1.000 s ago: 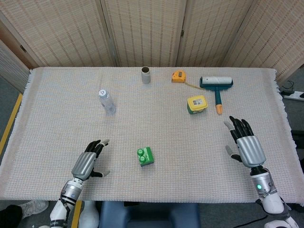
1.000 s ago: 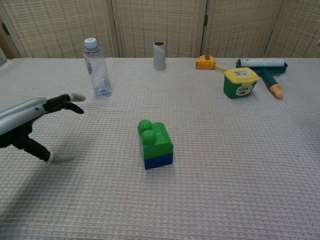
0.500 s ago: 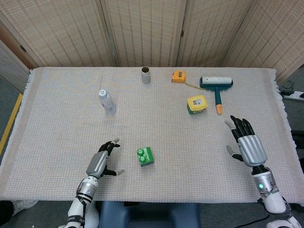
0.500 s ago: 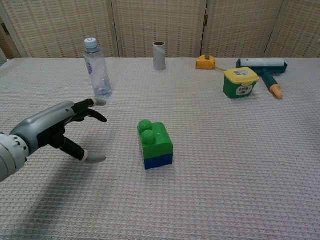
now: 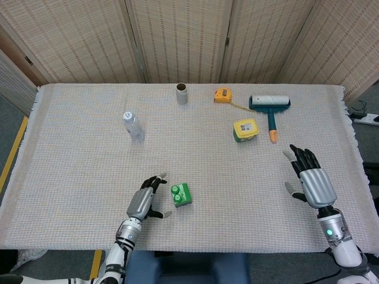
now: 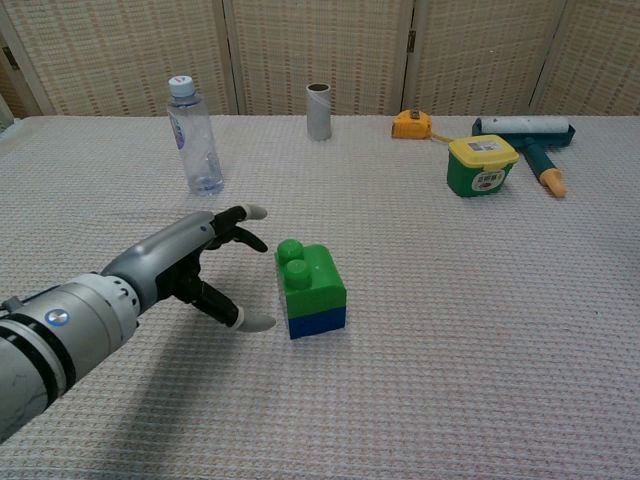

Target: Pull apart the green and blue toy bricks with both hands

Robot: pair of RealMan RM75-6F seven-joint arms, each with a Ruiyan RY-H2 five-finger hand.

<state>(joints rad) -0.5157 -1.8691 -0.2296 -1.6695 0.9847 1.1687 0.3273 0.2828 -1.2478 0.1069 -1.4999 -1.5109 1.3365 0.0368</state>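
Observation:
A green brick (image 6: 311,278) is stacked on a blue brick (image 6: 318,322), joined, near the table's front middle; in the head view the green brick (image 5: 181,194) hides nearly all of the blue one. My left hand (image 5: 145,201) (image 6: 196,265) is just left of the pair, fingers spread and thumb apart, holding nothing and a little short of touching. My right hand (image 5: 311,179) hovers far to the right with fingers spread and empty; the chest view does not show it.
A water bottle (image 5: 133,126) (image 6: 194,135) stands at the left. At the back are a cardboard tube (image 5: 182,93), a yellow tape measure (image 5: 222,94) and a lint roller (image 5: 270,109). A yellow-lidded green tub (image 5: 245,129) sits right of centre.
My left hand has moved right across the table, from well left of the bricks to just beside them. My right hand has barely moved.

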